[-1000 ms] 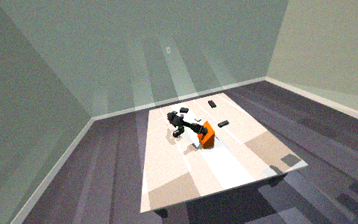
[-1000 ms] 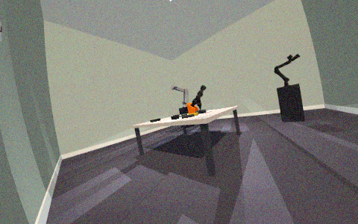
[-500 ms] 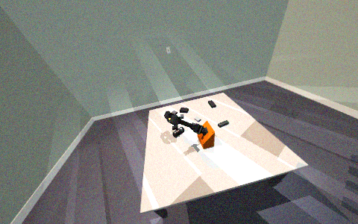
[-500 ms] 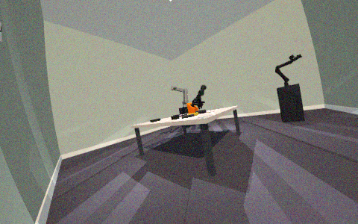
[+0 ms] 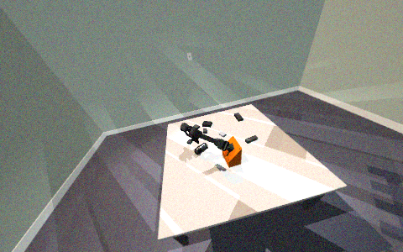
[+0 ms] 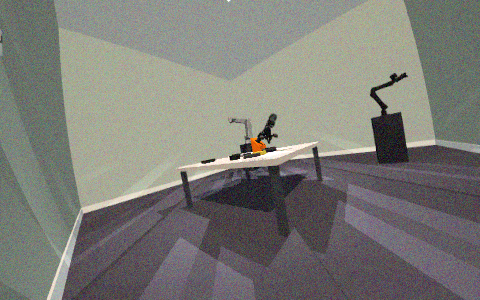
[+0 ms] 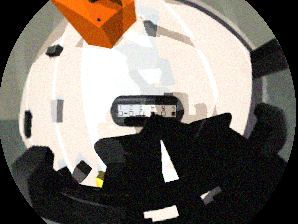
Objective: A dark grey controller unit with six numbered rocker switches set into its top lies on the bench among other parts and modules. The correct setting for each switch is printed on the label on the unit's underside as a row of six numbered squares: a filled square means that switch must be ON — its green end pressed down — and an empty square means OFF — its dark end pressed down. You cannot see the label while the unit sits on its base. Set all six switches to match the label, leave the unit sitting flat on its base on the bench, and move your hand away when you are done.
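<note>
The dark controller unit (image 5: 201, 149) (image 7: 116, 111) lies on the bench (image 5: 196, 202) with its pale label facing the wrist camera. The label (image 7: 147, 110) shows a row numbered 1 to 6. The fourth and sixth squares look filled; the first and fifth look empty, and the second and third look empty but are blurred. The rocker switches are hidden. My gripper (image 7: 153, 117) is shut with nothing between its fingers. Its tips overlap the unit's near long edge in the wrist view; whether they touch it I cannot tell.
A large orange block (image 5: 232, 156) (image 7: 111, 25) stands by the arm's base. Dark modules (image 5: 238, 117) (image 5: 251, 139) (image 5: 206, 123) lie around the bench, and a grey part (image 5: 220, 167) lies near the block. A yellow piece (image 7: 100, 179) shows beside the gripper.
</note>
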`<state>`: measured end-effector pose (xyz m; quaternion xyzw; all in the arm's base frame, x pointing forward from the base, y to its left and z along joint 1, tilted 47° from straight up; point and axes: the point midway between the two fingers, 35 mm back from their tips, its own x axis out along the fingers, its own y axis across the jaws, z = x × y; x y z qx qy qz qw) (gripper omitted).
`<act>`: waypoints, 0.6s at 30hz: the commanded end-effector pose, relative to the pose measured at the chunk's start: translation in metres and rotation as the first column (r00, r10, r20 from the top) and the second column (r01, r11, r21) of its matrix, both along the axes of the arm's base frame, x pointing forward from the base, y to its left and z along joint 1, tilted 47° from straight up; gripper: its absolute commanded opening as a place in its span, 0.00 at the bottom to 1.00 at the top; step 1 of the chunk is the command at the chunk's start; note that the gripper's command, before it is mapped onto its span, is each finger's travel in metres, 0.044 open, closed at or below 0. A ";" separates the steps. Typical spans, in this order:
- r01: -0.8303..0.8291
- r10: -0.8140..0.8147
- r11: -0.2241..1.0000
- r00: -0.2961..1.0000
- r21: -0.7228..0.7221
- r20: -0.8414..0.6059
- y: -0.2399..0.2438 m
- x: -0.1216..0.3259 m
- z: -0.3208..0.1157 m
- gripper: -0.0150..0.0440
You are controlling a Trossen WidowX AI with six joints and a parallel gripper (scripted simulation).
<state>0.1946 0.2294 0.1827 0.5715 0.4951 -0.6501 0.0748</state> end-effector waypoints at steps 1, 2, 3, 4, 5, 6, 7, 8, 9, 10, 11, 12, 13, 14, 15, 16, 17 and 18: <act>0.011 -0.011 1.000 1.000 -0.009 -0.003 0.000 0.001 0.002 0.25; 0.011 -0.011 1.000 1.000 -0.009 -0.003 0.000 0.001 0.002 0.25; 0.011 -0.011 1.000 1.000 -0.009 -0.003 0.000 0.001 0.002 0.25; 0.011 -0.011 1.000 1.000 -0.009 -0.003 0.000 0.001 0.002 0.25; 0.011 -0.011 1.000 1.000 -0.009 -0.003 0.000 0.001 0.002 0.25; 0.011 -0.011 1.000 1.000 -0.009 -0.003 0.000 0.001 0.002 0.25; 0.011 -0.011 1.000 1.000 -0.009 -0.003 0.000 0.001 0.002 0.25; 0.011 -0.011 1.000 1.000 -0.009 -0.003 0.000 0.001 0.002 0.25; 0.011 -0.011 1.000 1.000 -0.009 -0.003 0.000 0.001 0.002 0.25; 0.011 -0.011 1.000 1.000 -0.009 -0.003 0.000 0.001 0.002 0.25; 0.011 -0.011 1.000 1.000 -0.009 -0.003 0.000 0.001 0.002 0.25; 0.011 -0.011 1.000 1.000 -0.009 -0.003 0.000 0.001 0.002 0.30; -0.001 0.001 1.000 1.000 0.000 0.009 0.001 0.001 0.002 0.34; -0.038 0.037 0.999 0.998 0.026 0.046 0.001 -0.001 0.002 0.39; -0.102 0.094 0.993 0.989 0.066 0.110 0.003 -0.003 0.003 0.43; -0.184 0.161 0.977 0.968 0.107 0.194 0.005 -0.007 0.005 0.48; -0.268 0.221 0.953 0.934 0.140 0.281 0.006 -0.010 0.006 0.52; -0.352 0.274 0.922 0.888 0.162 0.369 0.008 -0.013 0.007 0.57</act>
